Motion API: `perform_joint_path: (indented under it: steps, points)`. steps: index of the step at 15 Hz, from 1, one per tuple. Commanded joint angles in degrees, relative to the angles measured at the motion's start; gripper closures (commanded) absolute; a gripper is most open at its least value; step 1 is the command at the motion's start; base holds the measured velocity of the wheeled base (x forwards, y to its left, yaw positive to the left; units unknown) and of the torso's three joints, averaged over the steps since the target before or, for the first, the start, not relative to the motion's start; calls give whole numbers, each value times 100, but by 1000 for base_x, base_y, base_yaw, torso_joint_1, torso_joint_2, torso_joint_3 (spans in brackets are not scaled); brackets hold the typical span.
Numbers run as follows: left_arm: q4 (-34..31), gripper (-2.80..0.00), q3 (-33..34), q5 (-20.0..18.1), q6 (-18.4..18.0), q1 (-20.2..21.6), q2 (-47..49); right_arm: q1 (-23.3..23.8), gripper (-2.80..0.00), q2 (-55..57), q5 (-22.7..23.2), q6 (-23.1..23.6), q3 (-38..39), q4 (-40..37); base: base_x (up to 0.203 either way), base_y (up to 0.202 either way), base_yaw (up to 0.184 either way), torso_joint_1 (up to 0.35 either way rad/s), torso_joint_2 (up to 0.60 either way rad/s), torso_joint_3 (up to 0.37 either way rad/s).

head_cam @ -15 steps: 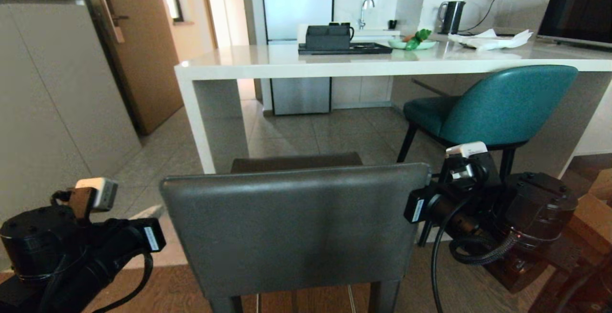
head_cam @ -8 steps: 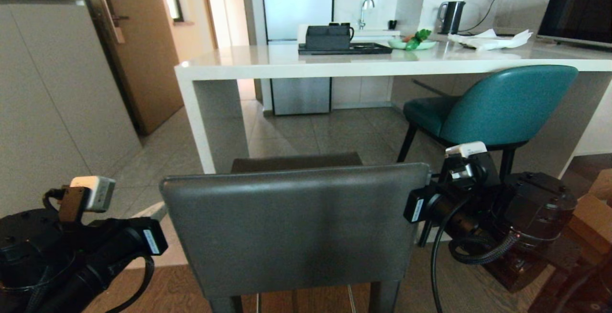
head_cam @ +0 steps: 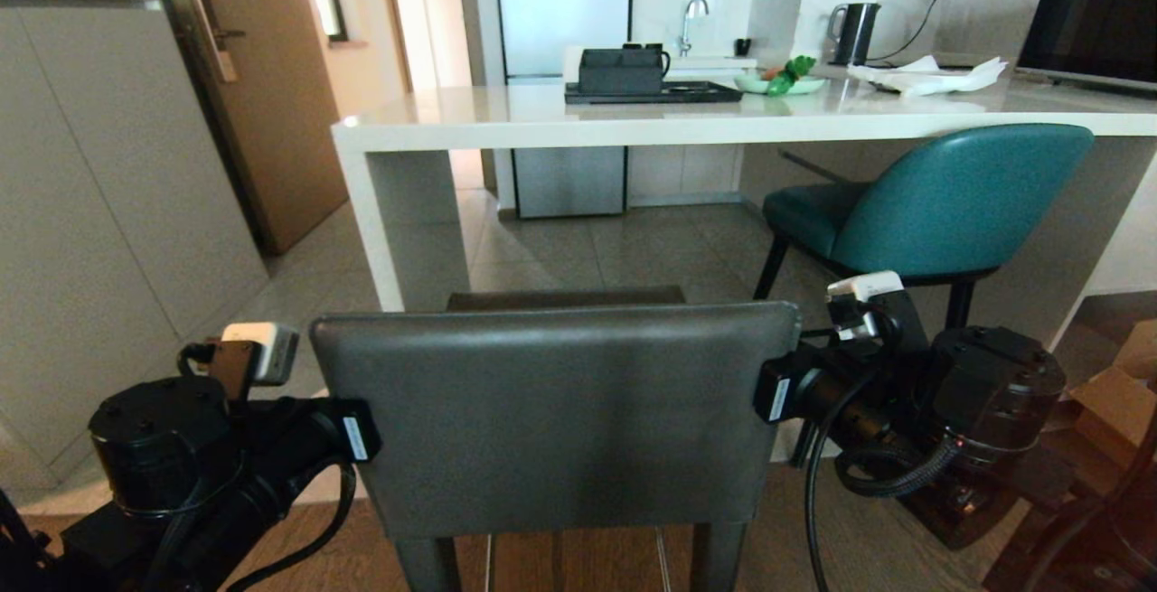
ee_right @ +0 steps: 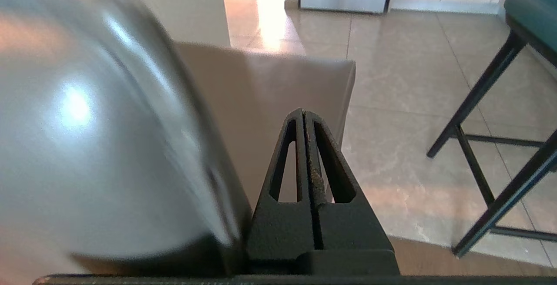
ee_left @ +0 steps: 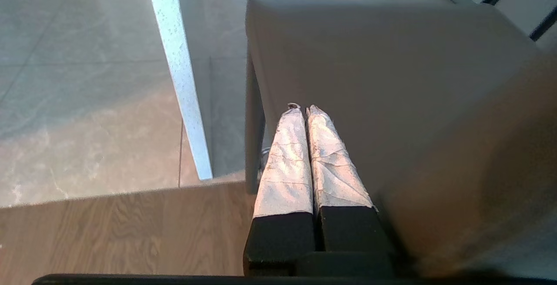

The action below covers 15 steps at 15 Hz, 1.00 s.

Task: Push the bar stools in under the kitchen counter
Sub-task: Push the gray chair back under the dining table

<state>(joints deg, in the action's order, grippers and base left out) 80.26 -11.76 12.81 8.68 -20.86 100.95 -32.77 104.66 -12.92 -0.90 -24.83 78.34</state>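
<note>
The dark grey bar stool (head_cam: pixel 556 411) stands right before me, its square back facing me and its seat (ee_left: pixel 370 72) pointing at the kitchen counter (head_cam: pixel 633 122). My left gripper (ee_left: pixel 303 108) is shut and empty, lying along the back's left edge over the seat. On the right edge of the stool back (ee_right: pixel 87 145) lies my right gripper (ee_right: pixel 303 113), also shut and empty. Both arms' wrists (head_cam: pixel 348 434) (head_cam: pixel 777 393) flank the back in the head view, which hides the fingers. The teal bar stool (head_cam: pixel 940 203) stands at the right, its seat partly under the counter.
The counter's white end leg (head_cam: pixel 398 230) stands just ahead and left of the grey stool. A black tray (head_cam: pixel 651 90), kettle (head_cam: pixel 854 32) and plate (head_cam: pixel 777 81) sit on top. A cardboard box (head_cam: pixel 1121 402) lies at right. Cabinets (head_cam: pixel 99 212) and a door line the left.
My left arm has swung right, in against the grey stool back's left edge. The right arm and stool back have shifted slightly left and forward.
</note>
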Motion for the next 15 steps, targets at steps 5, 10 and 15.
perform_joint_path:
  steps: [5, 10, 15]
  points:
    - [736, 0, -46, -7, -15, 30, 443, 7, 0, 480, 9, 72, -357, 59, 0, 0, 0, 0, 0, 0]
    - [736, 0, -19, -60, -15, 12, 435, 44, 0, 918, 26, 220, -987, 44, 0, 0, 0, 0, 0, 0]
    - [740, 0, -57, -60, -7, 8, 685, 72, 0, 1204, 25, 255, -1204, 45, 0, 0, 0, 0, 0, 0]
